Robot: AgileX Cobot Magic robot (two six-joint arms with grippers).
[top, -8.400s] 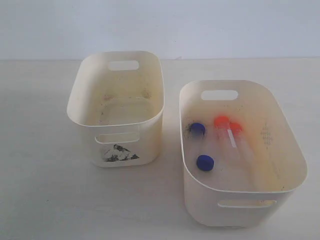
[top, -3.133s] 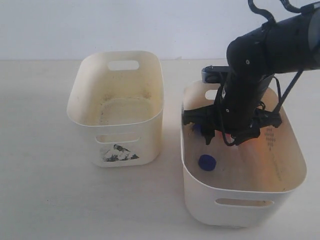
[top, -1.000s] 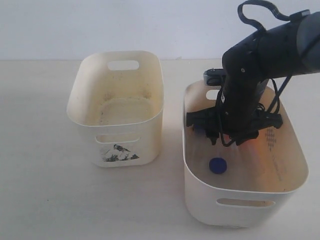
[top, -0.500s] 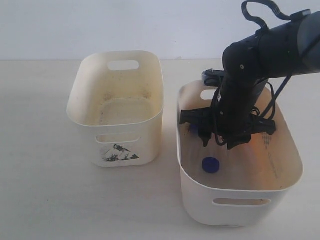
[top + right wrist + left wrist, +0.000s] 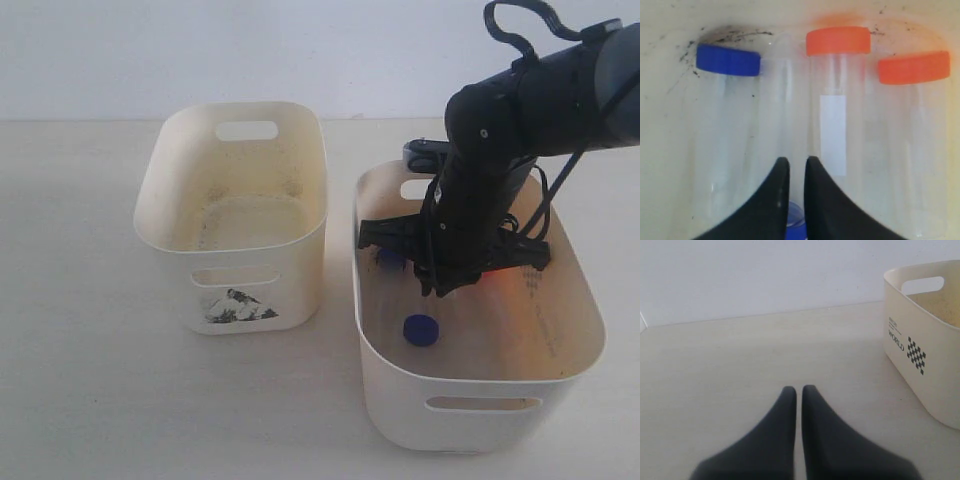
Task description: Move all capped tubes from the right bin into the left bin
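The right bin (image 5: 400, 400) holds the capped tubes. In the right wrist view three lie side by side: one with a blue cap (image 5: 728, 60) and two with orange caps (image 5: 838, 41) (image 5: 914, 67). The other blue cap (image 5: 421, 330) sits alone near the bin's front and shows through the narrow gap between my right gripper's fingers (image 5: 796, 225). My right gripper (image 5: 432, 288) (image 5: 796, 162) is shut, down inside the right bin above the tubes, holding nothing. The left bin (image 5: 300, 235) with its sticker looks empty. My left gripper (image 5: 796, 390) is shut over bare table.
The left wrist view shows an end of the left bin (image 5: 920, 370) with a checkered "WORLD" mark, off to one side of my left gripper. My right arm's black body (image 5: 500, 130) hides much of the right bin's back half. A pale wall (image 5: 300, 50) stands behind the table.
The right bin has slid slightly left with my right gripper inside it. The lone blue-capped tube has shifted right on the bin floor. My right gripper has dipped much lower.
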